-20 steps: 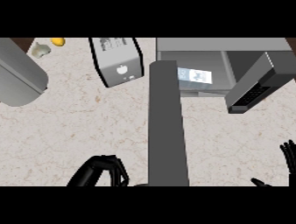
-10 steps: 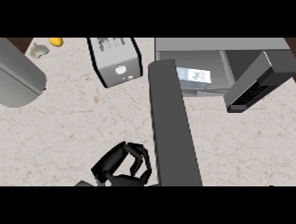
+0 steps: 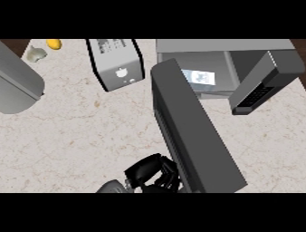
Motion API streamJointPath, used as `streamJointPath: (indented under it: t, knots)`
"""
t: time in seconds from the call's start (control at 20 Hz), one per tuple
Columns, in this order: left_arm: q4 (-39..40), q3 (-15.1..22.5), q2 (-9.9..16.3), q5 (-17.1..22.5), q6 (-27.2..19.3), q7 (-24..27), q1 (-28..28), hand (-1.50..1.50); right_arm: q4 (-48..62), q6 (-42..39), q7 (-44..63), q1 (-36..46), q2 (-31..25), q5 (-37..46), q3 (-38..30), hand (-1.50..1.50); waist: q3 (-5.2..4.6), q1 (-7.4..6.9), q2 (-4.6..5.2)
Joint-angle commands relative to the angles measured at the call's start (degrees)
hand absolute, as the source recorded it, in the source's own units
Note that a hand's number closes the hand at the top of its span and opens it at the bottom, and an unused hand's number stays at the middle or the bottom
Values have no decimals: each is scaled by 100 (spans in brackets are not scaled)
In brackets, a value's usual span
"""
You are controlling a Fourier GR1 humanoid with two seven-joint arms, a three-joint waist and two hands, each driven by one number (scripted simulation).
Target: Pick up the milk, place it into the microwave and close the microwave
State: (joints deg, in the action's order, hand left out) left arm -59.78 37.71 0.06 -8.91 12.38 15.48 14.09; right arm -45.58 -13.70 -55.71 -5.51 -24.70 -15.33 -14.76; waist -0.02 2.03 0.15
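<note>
The white milk carton (image 3: 199, 77) lies on its side inside the open microwave (image 3: 203, 49) at the back right. The microwave's dark door (image 3: 192, 131) sticks out toward me, reaching from the cavity down to the view's lower edge. My left hand (image 3: 147, 171) is at the lower middle, right beside the door's left face near its free end, and its fingers (image 3: 169, 175) touch the door. It holds nothing. My right hand is out of sight.
The microwave's dark keypad panel (image 3: 266, 81) is right of the cavity. A silver toaster (image 3: 119, 65) stands at the back centre and a large grey cylinder (image 3: 5, 84) at the left. A yellow item (image 3: 53, 44) and a pale one (image 3: 35, 54) lie in the back left corner.
My left hand has risen from the lower edge and moved right against the door. The door's near end has swung rightwards. My right hand has left the view at the right.
</note>
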Motion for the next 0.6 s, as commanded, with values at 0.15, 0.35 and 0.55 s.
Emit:
streamJointPath:
  t: [0.15, 0.35, 0.55]
  knots:
    - [327, 1359, -4, 1140, -1133, 215, 726, 150, -246, -762, -487, 29, -28, -70, 190, -150, -8, 158, 37]
    - [270, 1823, 0, 1588, -1637, 468, 813, 150, -789, -682, -52, 165, 4, -147, 408, -150, -25, 299, 53]
    - [216, 1942, 3, 2170, -2094, 292, 1231, -150, -998, -572, -46, 221, 15, -121, 530, -150, -26, 478, 94]
